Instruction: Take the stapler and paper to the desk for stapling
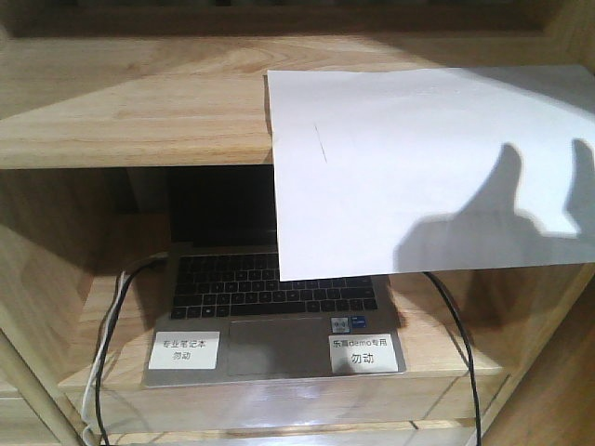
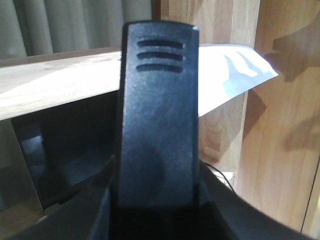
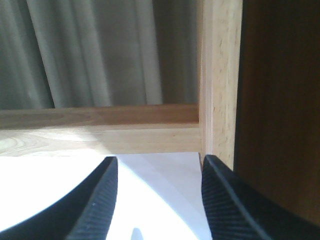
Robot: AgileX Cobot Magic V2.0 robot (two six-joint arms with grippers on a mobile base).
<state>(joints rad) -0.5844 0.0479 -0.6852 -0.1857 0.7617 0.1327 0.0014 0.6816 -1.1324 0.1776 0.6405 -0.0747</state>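
The white paper [image 1: 418, 167] lies on top of the light-wood shelf unit [image 1: 130, 102], its front part hanging over the shelf edge. In the right wrist view my right gripper [image 3: 159, 165] is open just above the paper [image 3: 160, 200], one ribbed finger on each side, close to the sheet's far right corner. In the left wrist view the black stapler [image 2: 157, 110] stands upright between the fingers of my left gripper [image 2: 157, 210], which is shut on it. A corner of the paper [image 2: 225, 75] shows behind it. The desk is out of view. Only gripper shadows fall on the paper in the front view.
An open laptop [image 1: 279, 316] with two white labels sits in the compartment below the paper. Cables [image 1: 460, 334] run down on both sides of it. A wooden upright [image 3: 220, 75] stands right beside the right gripper. Grey curtains [image 3: 90, 50] hang behind the shelf.
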